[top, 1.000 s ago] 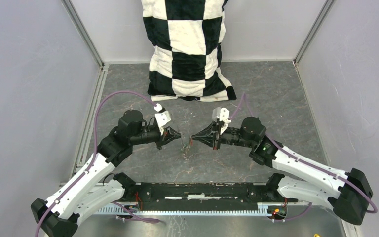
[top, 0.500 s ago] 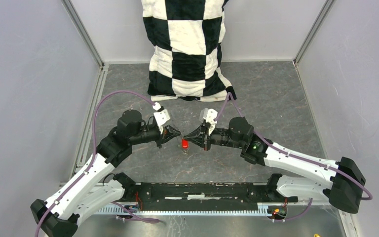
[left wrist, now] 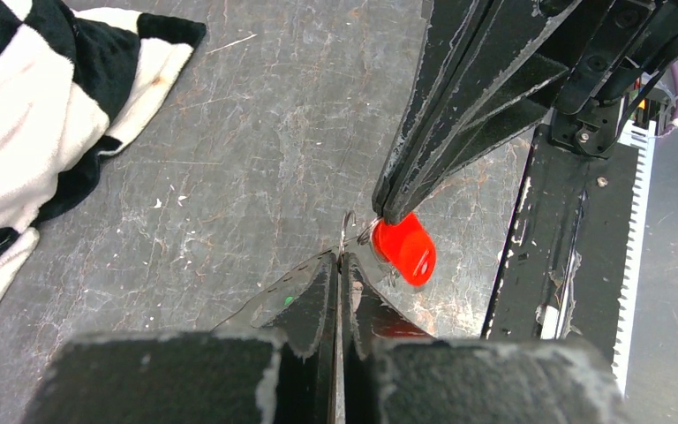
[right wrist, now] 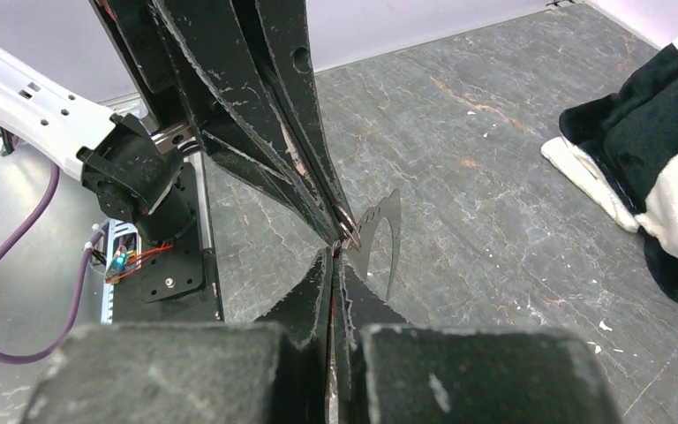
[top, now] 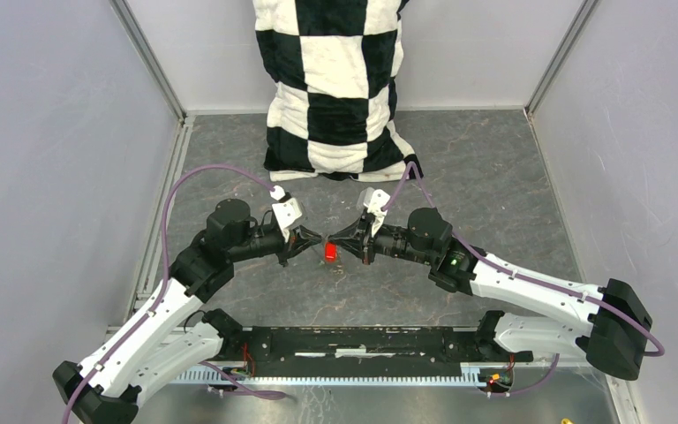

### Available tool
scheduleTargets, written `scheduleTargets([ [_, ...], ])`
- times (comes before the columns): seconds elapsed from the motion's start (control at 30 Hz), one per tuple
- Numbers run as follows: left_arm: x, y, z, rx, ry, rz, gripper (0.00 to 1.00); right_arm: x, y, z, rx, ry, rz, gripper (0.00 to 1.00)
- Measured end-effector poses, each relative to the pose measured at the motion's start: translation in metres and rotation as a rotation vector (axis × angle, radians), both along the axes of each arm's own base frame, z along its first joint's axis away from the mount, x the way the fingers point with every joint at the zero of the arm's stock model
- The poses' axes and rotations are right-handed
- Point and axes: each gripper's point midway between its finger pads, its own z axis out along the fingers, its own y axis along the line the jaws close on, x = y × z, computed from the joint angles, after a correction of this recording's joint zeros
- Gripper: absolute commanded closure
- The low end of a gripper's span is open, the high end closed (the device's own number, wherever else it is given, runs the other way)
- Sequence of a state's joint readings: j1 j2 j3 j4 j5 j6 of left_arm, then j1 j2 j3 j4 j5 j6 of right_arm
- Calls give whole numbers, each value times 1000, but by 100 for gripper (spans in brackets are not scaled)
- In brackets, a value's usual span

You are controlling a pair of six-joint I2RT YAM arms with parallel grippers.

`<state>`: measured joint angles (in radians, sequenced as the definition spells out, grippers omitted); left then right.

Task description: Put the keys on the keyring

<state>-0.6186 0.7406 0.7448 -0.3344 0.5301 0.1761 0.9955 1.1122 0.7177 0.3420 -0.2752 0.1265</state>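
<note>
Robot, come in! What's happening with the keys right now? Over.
Left gripper shut on keyring. Right gripper shut on red key, tips meeting. Checkered cloth well behind.

Red key (left wrist: 406, 250), black-and-white checked cloth (top: 340, 84), grey marbled table (top: 485, 177).

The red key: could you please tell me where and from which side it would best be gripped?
Grip the red key by its broad plastic head, across the flat faces, coming from the right gripper's side. Its small metal end points at the keyring wire pinched in the left gripper, so that end should probably stay free.
</note>
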Motion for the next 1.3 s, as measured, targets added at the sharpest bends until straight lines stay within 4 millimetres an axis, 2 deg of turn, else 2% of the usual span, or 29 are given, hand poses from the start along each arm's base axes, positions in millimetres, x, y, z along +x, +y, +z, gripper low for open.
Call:
scheduleTargets([
  [1.3, -2, 0, -3, 16, -21, -23, 98, 4, 8, 12, 36, 4, -7, 99],
])
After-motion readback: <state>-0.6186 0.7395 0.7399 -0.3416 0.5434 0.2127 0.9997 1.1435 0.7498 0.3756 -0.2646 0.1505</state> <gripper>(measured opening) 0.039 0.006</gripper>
